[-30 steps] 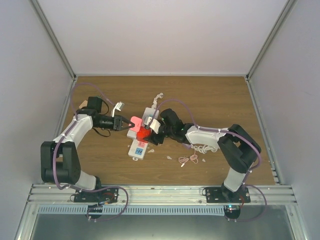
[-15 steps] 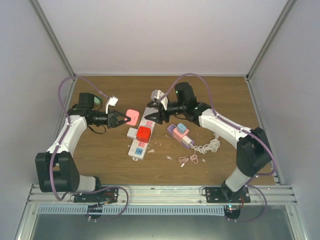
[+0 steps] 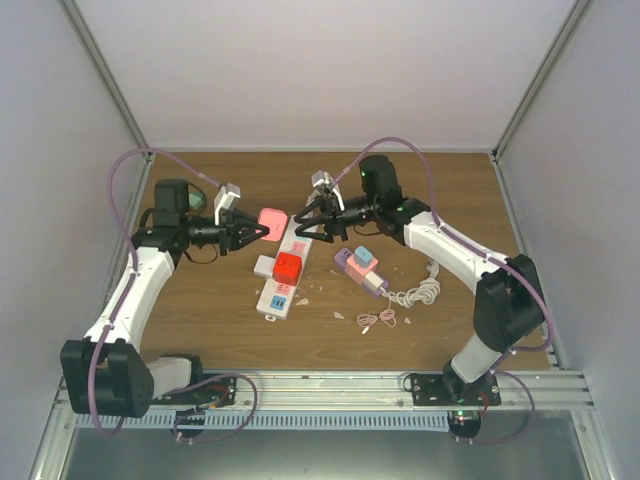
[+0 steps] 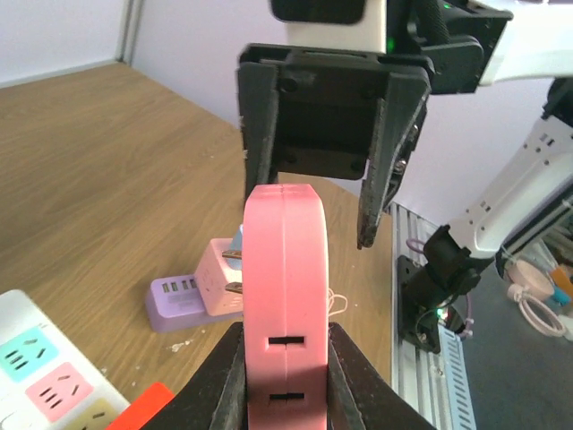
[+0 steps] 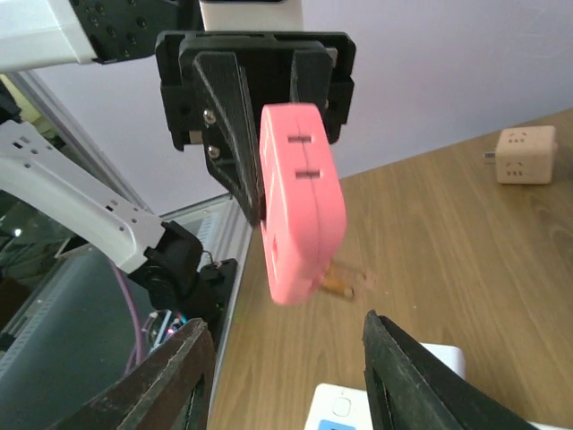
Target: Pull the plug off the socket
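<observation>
Top external: left gripper (image 3: 258,228) pinches the pink plug (image 3: 272,218) in mid-air, off the power strip (image 3: 277,298) and just left of its far end. Right gripper (image 3: 306,226) faces it, jaws spread — likely set up for a handover.

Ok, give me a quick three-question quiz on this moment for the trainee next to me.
1. True or false: the left gripper holds the pink plug clear of the power strip.
2. The right gripper is: A) open and empty B) shut on a cable C) shut on the pink plug.
3. Fill in: the other plug, sitting on the power strip, is coloured ____.
Key: 1 true; 2 A; 3 red.
</observation>
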